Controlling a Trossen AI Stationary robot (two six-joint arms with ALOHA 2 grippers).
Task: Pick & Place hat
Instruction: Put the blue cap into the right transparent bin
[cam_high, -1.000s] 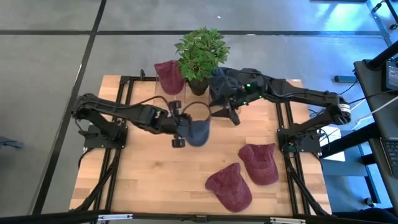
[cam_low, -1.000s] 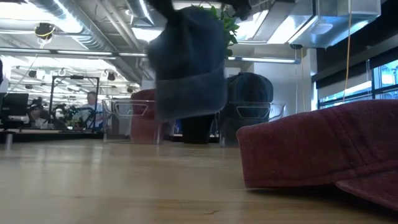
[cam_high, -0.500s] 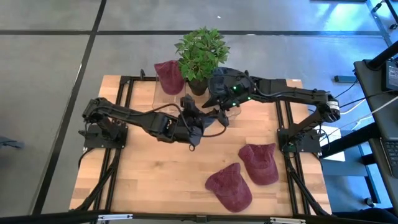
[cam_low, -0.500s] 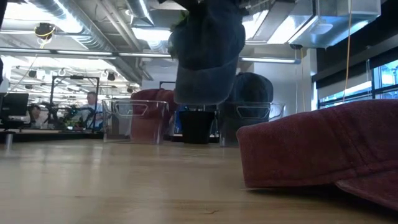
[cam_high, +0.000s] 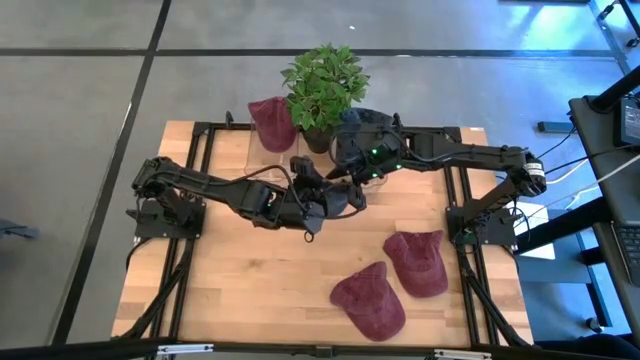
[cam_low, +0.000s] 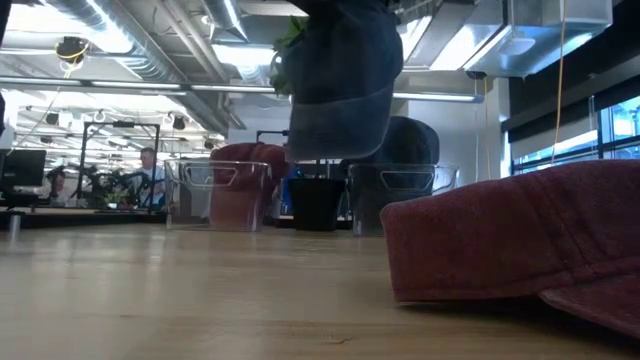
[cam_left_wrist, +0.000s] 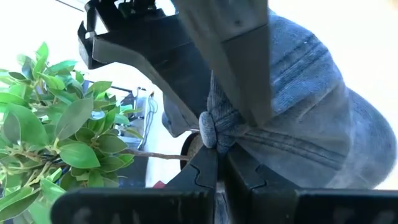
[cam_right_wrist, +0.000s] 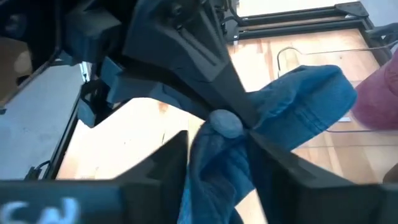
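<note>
A blue denim hat (cam_high: 347, 197) with a grey top button (cam_left_wrist: 207, 129) hangs in the air over the middle of the table, high in the low view (cam_low: 340, 80). My left gripper is shut on it near the button and my right gripper is still closing. My left gripper (cam_high: 328, 196) reaches in from the table's left. My right gripper (cam_high: 354, 178) reaches in from the right and far side. In each wrist view the other arm's fingers meet the hat from the opposite side. My left gripper pinches bunched cloth of the crown (cam_left_wrist: 225, 144) right beside the top button, between its two fingers, coming roughly level from the table's left. The hat is lifted clear and hangs below the hold. My right gripper is closing on the gathered crown cloth (cam_right_wrist: 214, 155) just below the button (cam_right_wrist: 225, 122), coming from the table's right and far side. The rest of the hat (cam_right_wrist: 305, 99) trails away from the fingers, off the table.
Two maroon hats (cam_high: 418, 262) (cam_high: 370, 298) lie on the near right of the table. At the far edge stand a potted plant (cam_high: 322, 85), a maroon hat on a clear stand (cam_high: 271, 122) and a dark hat on a clear stand (cam_high: 356, 124). The near left is bare wood.
My left gripper carried the blue hat up and toward the table's right and far edge, to my right gripper. My right gripper moved a little toward the left and met the hat at its crown. The hat stayed lifted clear throughout.
</note>
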